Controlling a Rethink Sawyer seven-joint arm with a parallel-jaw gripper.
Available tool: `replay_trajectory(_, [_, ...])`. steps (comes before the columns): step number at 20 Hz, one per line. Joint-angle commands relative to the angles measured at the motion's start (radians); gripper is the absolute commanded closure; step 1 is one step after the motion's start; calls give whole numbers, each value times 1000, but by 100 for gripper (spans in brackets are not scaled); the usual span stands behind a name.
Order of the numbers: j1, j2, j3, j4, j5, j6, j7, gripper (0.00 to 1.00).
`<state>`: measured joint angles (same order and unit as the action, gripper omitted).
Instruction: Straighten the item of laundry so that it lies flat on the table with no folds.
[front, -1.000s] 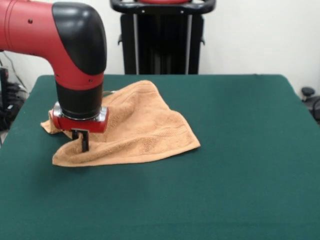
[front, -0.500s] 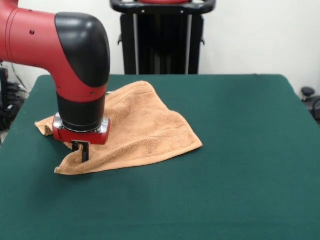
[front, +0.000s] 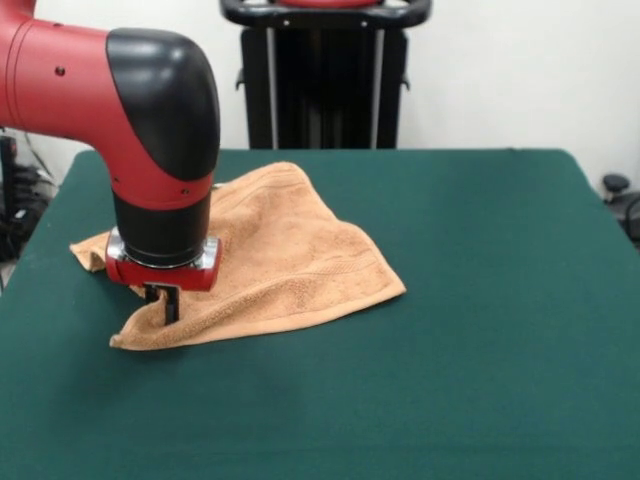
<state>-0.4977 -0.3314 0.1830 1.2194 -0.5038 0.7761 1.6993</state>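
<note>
Honestly, soft floppy towel (front: 270, 255) bunched at the table's (front: 480, 330) left side, probably light and draggy on felt. Gripper (front: 163, 305) down at its near-left corner; can't tell if pinched. Best grabbed by a corner.

Bare table (front: 480, 300) lies open right of the towel (front: 290, 260); the arm (front: 150, 130) blocks its left part.

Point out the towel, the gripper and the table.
towel (front: 290, 265), front view, middle of the cloth.
gripper (front: 162, 304), front view, black tips at the towel.
table (front: 480, 330), front view, bare green surface.
</note>
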Motion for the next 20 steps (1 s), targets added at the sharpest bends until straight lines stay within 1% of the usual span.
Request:
replay_trajectory(1, [72, 37, 80, 28, 50, 16, 40, 100])
replay_trajectory(12, [96, 68, 82, -14, 64, 24, 58, 100])
replay_trajectory(20, [121, 76, 73, -21, 89, 29, 104, 100])
